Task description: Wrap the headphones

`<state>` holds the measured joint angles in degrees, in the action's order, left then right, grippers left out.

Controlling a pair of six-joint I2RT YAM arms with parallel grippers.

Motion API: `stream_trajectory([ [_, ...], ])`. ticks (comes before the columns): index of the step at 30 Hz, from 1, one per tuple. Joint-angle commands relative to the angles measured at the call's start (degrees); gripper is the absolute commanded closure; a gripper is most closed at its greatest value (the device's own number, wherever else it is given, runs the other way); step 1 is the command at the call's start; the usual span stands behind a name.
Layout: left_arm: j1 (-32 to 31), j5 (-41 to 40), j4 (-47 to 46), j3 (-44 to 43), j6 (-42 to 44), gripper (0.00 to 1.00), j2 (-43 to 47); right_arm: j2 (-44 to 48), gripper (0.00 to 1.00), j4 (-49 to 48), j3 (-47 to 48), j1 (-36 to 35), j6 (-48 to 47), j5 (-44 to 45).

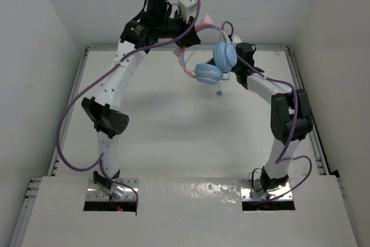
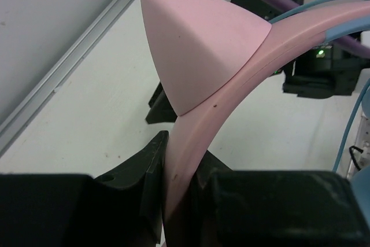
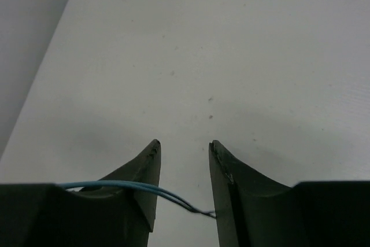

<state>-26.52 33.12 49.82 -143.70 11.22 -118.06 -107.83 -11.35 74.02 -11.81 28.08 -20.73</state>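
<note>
The left claw pinches the pink headband of the headphones, held above the far counter. The right claw is spread, the teal cable crossing its gap

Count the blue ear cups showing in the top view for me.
2. One ear cup is beside the right arm's wrist; the other ear cup hangs lower, to its left in the picture. Both hang from the pink headband that the left pincer grips. None looks hidden.
</note>
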Motion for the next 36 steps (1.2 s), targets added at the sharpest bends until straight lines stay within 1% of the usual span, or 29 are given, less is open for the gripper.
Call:
stream_trajectory([
  [1, 0.16, 3.79, -3.59, -3.69, -6.39, 1.0, 3.27, -0.53, 0.59, -12.72, -0.54, -0.49, 8.12, -0.71],
  [2, 0.16, 3.88, -3.85, -4.83, -6.74, 1.0, 3.36, -1.5, 0.57, -13.42, -1.24, -0.49, 8.66, -0.45],
  [5, 0.33, 3.35, -4.38, -6.41, -8.06, 1.0, 3.45, -2.73, 0.54, -14.92, -3.08, -0.75, 10.5, -0.63],
  [6, 0.42, 3.18, -4.64, -6.85, -8.84, 1.0, 3.45, -2.82, 0.54, -16.66, -3.79, -0.84, 11.55, -0.89],
  [12, 0.51, 3.26, -5.96, -7.74, -10.7, 1.0, 3.45, -4.05, 0.54, -19.67, -6.96, -2.77, 13.05, 1.74],
  [14, 0.51, 3.44, -6.23, -7.74, -10.7, 1.0, 3.63, -4.32, 0.52, -20.37, -7.04, -2.95, 13.14, 1.83],
  [18, 0.59, 3.0, -5.88, -7.74, -10.35, 1.0, 3.71, -3.35, 0.48, -22.03, -8.36, -3.39, 11.66, 2.63],
  [20, 0.6, 2.74, -5.7, -7.65, -9.99, 1.0, 3.71, -2.39, 0.47, -22.57, -9.15, -3.48, 10.95, 0.36],
  [23, 0.6, 1.6, -5.44, -7.56, -9.47, 1.0, 3.71, 0.16, 0.47, -17.85, -10.55, -3.48, 7.62, 1.38],
  [24, 0.6, 1.33, -5.35, -7.65, -9.38, 1.0, 3.63, 1.04, 0.47, -18.09, -13.26, -3.48, 6.3, 2.18],
  [27, 0.6, 1.76, -5.26, -7.82, -9.46, 1.0, 3.45, 3.06, 0.46, -20.63, -16.18, -3.48, 5.67, 2.02],
  [29, 0.6, 2.21, -5.96, -7.83, -10.34, 1.0, 3.28, 2.45, 0.45, -21.69, -15.84, -3.83, 6.2, 0.43],
  [32, 0.68, 3.17, -7.11, -7.56, -10.7, 1.0, 3.19, 1.31, 0.43, -21.26, -13.91, -5.5, 4.98, 0.43],
  [36, 0.51, 2.56, -6.93, -7.12, -10.61, 1.0, 3.63, 0.7, 0.4, -20.9, -11.97, -7.17, 2.43, 4.03],
])
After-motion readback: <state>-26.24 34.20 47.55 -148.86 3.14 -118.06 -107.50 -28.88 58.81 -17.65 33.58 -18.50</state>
